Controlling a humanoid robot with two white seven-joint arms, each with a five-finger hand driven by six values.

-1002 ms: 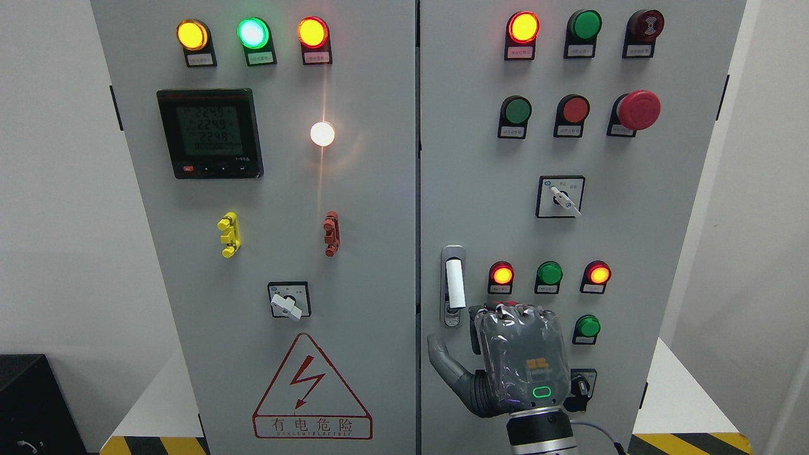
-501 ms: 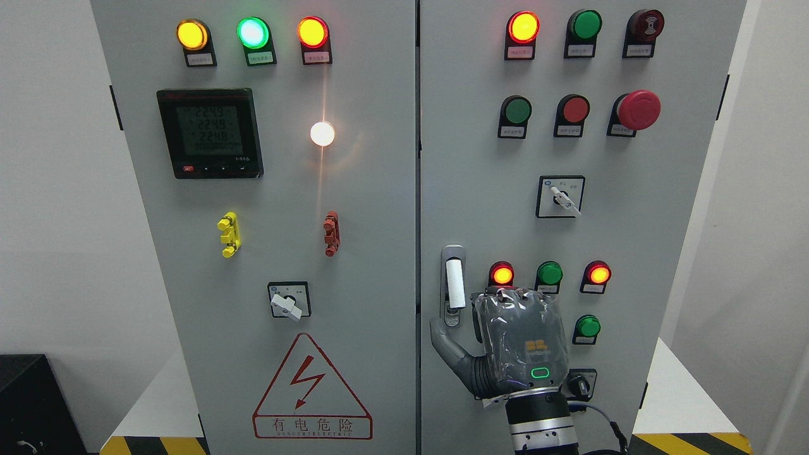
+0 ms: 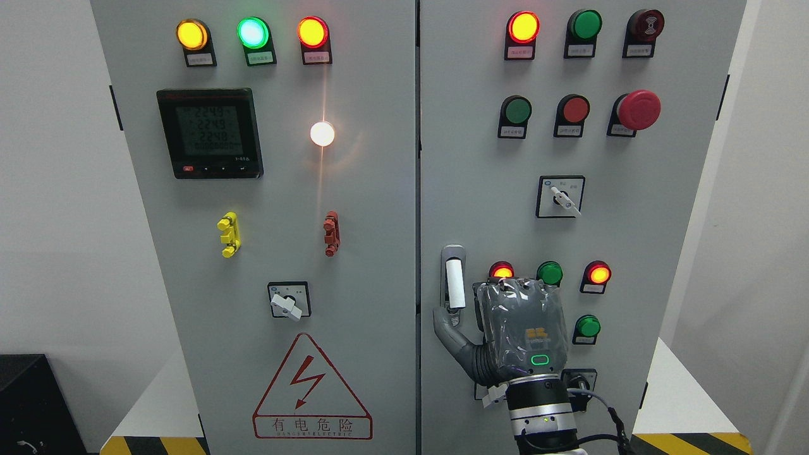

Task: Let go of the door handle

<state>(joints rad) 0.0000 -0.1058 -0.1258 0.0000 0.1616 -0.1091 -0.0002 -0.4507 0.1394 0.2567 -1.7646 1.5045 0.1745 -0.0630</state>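
The right robot hand [image 3: 505,335] came up from the bottom edge, and its arm was cut off there. Only the back of the hand showed, under a clear, crinkly cover. Its fingers were hidden behind it, so nobody could tell if they were open or curled. The thumb [image 3: 446,328] stuck out to the left, and its tip was at the bottom of the handle [image 3: 454,284]. Whether it touched could not be told.

The handle stood upright on the right door [image 3: 480,189], near the door's left edge, with a white grip on it. The hand hid part of a red light [image 3: 502,270] and a green light [image 3: 550,272]. A key switch [image 3: 580,381] peeked out beside the wrist.

The gray cabinet had two shut doors. The left door [image 3: 373,253] had a meter [image 3: 210,133] and a warning sign [image 3: 311,390]. White walls stood on both sides. Yellow and black stripes [image 3: 689,442] ran along the bottom.
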